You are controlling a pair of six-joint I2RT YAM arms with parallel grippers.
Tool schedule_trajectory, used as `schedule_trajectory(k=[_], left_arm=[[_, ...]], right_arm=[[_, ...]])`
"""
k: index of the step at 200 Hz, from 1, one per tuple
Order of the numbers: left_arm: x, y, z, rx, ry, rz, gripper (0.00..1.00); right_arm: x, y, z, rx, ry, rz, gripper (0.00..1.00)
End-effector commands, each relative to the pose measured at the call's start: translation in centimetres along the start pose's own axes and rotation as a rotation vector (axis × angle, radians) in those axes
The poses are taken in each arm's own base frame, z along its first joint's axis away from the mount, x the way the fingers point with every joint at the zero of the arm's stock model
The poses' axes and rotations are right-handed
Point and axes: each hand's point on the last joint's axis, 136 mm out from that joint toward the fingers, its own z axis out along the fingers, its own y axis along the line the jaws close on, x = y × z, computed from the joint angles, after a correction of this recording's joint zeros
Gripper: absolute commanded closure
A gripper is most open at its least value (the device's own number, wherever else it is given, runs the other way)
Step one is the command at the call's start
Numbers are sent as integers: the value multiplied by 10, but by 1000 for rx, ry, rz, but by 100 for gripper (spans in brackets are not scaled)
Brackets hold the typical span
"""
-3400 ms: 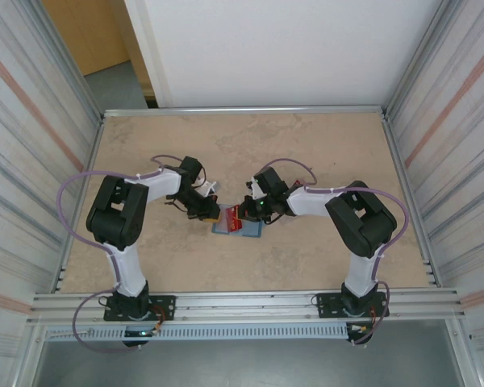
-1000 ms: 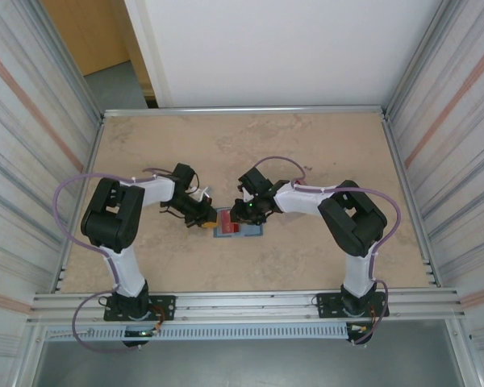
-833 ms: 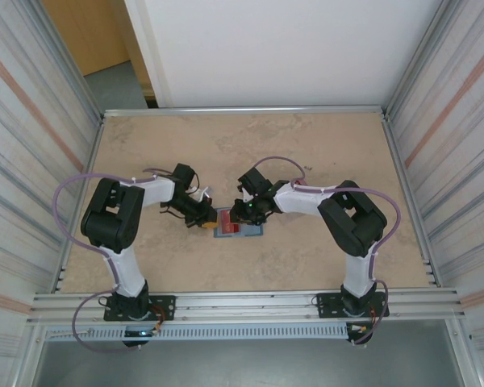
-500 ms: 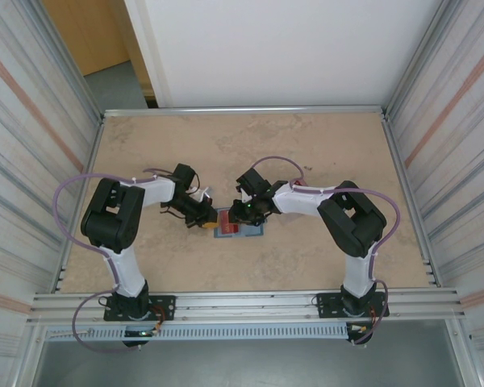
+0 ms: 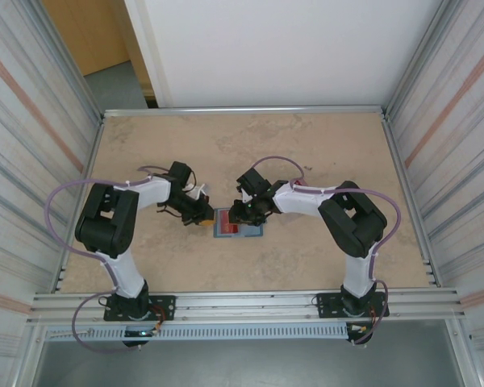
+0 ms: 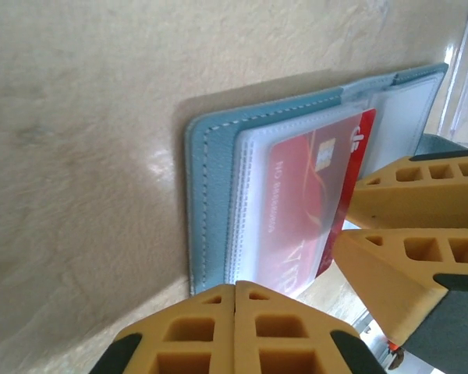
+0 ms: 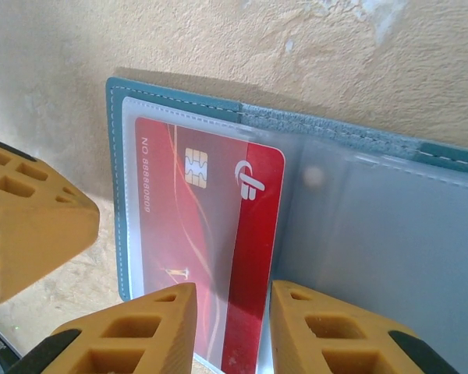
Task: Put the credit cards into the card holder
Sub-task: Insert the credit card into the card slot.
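- One card holder [image 7: 179,100], a teal-blue booklet with pale stitching along its rim, lies open and flat on a beige stone-patterned table [image 5: 306,145], between the two arms.
- One red credit card [image 7: 195,218] sits in the holder's left-hand half. Most of it is under a clear pocket [image 7: 140,117], and a darker red strip along its inner long edge, toward the holder's fold, is uncovered.
- Writing on the card: "NO" followed by a row of digits, mostly eights, printed along the edge nearest the holder's outer rim. The last digits are too small to read.
- The card also carries one gold chip [image 7: 196,165], one white rounded logo [image 7: 250,180] beside it, and faint gold lettering near its far end, too blurred to read.
- The holder's right-hand half shows clear, greyish pockets with no print visible.
- Right gripper [image 7: 232,292]: its two yellow fingers are spread, with a gap between them. They stand over the holder on either side of the card's uncovered strip, which shows through the gap.
- Left gripper [image 6: 234,300]: its two yellow fingers are pressed together, tip against tip, with nothing visible between them. They sit at the holder's outer rim on the card side. I cannot tell whether they touch the holder.
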Motion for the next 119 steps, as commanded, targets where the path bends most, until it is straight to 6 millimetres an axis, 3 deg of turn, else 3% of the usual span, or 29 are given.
schedule_trajectory(k=[1, 119], left_arm=[[4, 8, 5, -12, 16, -21, 100], [9, 8, 18, -15, 61, -31, 100]], right_arm=[[1, 4, -3, 7, 1, -24, 70], [1, 18, 9, 12, 35, -46, 70]])
